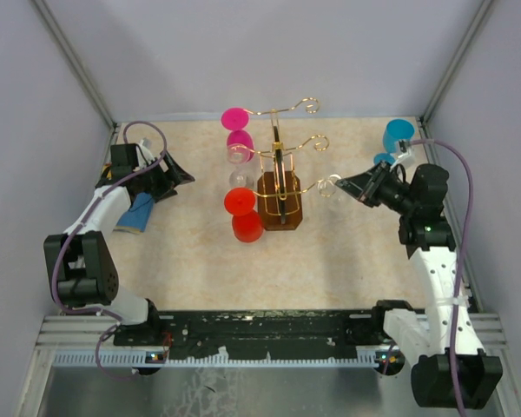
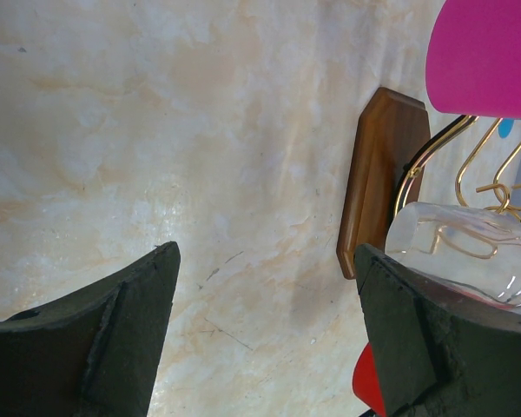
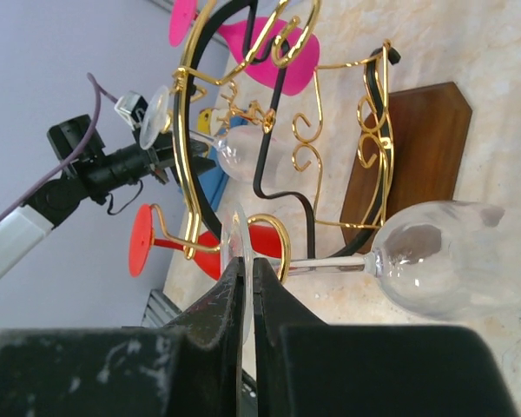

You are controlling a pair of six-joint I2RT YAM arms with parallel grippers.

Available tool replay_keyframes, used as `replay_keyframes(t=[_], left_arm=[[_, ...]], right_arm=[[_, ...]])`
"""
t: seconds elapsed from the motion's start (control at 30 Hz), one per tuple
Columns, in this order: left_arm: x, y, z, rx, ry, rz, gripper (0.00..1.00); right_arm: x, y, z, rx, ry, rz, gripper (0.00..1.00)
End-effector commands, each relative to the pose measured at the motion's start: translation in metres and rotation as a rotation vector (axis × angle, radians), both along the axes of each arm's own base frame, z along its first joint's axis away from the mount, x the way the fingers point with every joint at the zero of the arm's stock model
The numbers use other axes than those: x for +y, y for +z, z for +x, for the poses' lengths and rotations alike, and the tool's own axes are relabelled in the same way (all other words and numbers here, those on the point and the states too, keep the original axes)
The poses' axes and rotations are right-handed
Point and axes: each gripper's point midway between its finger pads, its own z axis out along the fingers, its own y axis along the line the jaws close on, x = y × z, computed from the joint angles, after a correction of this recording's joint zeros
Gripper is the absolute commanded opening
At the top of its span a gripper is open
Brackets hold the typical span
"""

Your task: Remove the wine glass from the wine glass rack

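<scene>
My right jaws clench the clear wine glass (image 3: 443,261) by its foot, left jaws released; I should draw it level toward three o'clock, clearing the rack (image 3: 417,148).

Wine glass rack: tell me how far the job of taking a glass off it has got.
Done: the right gripper is shut on the foot of a clear wine glass. In hand: freeing it; its stem still looks hooked in a gold scroll of the wine glass rack. Left: draw it clear of the wire. The left gripper is open and empty.
</scene>
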Motion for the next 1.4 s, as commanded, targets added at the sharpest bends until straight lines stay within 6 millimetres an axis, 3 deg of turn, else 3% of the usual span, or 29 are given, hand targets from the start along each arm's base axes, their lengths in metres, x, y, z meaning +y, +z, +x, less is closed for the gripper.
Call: replay_keyframes(t=[0.0, 0.6, 0.93, 1.37], left_arm=[[-0.003, 0.009, 0.000, -0.034, -0.013, 0.000, 0.87], [-0.004, 0.009, 0.000, -0.036, -0.016, 0.000, 0.87], [-0.003, 0.009, 0.000, -0.032, -0.011, 0.001, 0.87], [-0.004, 0.008, -0.001, -0.028, -0.016, -0.003, 0.87]], right_arm=[[0.005, 0.039, 0.003, -0.148, 0.049, 0.051, 0.00], [0.013, 0.055, 0.008, -0.195, 0.102, 0.172, 0.00], [0.023, 0.065, -0.011, -0.210, 0.207, 0.201, 0.00], [0.031, 0.060, -0.039, -0.152, 0.306, 0.212, 0.00]])
